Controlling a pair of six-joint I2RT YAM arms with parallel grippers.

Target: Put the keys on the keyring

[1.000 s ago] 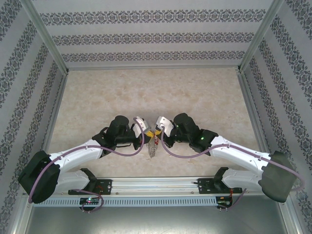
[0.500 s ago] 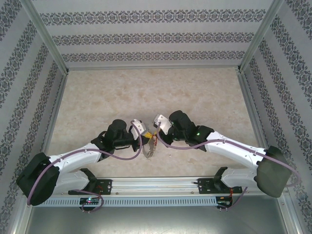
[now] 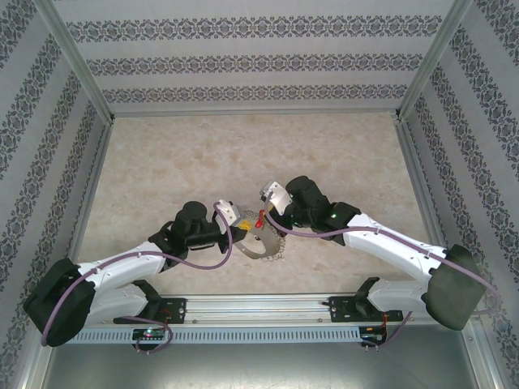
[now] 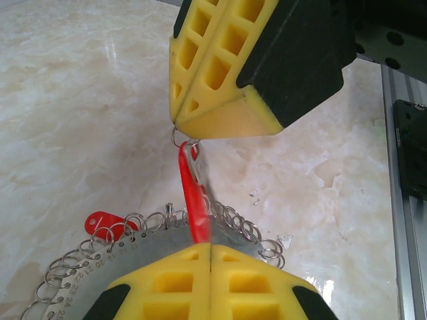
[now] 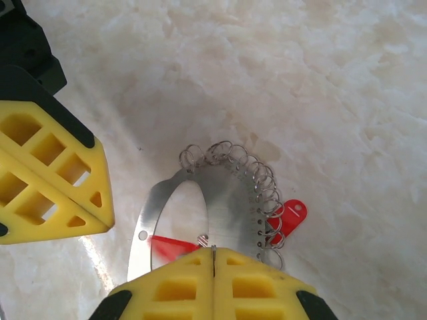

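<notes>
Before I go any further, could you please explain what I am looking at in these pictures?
These are two robot arms, the left arm and the right arm, bolted at the near edge of a marble-patterned table. One picture looks down from a fixed camera above and behind them. The other two come from a camera on each wrist, so the yellow blocks at the bottom are that arm's own fingers. The left pincer is shut and seems to grip the edge of the keyring, a metal plate fringed with small loops. The right pincer is shut on the little loop of a red key. Another red key sits at the fringe.
</notes>
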